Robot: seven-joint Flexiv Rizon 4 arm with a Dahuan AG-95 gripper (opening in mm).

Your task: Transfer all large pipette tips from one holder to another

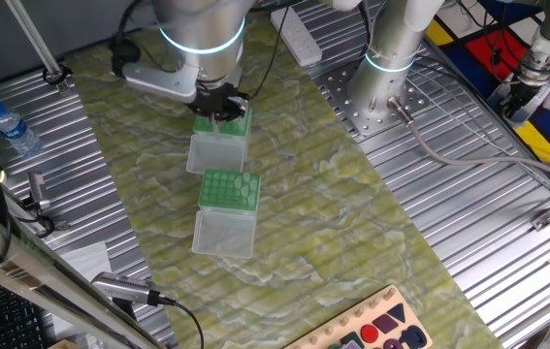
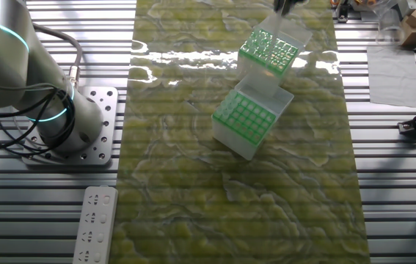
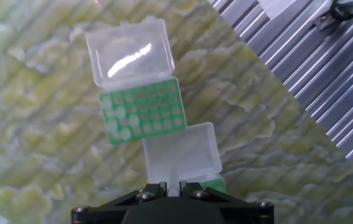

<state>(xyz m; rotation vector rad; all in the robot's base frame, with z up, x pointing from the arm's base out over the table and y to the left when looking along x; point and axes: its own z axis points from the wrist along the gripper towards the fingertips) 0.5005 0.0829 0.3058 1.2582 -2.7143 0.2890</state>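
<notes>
Reaching down from the far edge of the green-and-cream marbled mat [image 1: 284, 194], the silver arm with its glowing blue ring [image 1: 202, 39] holds its black two-finger gripper [image 1: 221, 105] pointing down at a slight tilt over the far green-topped translucent tip box [image 1: 224, 124]. From where I stand, that box is the landmark: its clear hinged lid [image 3: 182, 152] lies flung open toward the second green-topped tip box [image 1: 229, 189], which sits just beside it on the mat, its own clear lid [image 1: 224, 233] open on the side away from the arm.

The fingers sit close together right above the green rack of the far box. In the hand view something pale and narrow [image 3: 171, 184] shows in the slim gap between them, one of the whitish translucent pipette tips, clamped by the fingers.

Several whitish tips [image 3: 121, 121] stand in the second box, clustered at one side of its green grid. The other fixed view shows the far box's rack [image 2: 268, 51] glinting with tips too
</notes>
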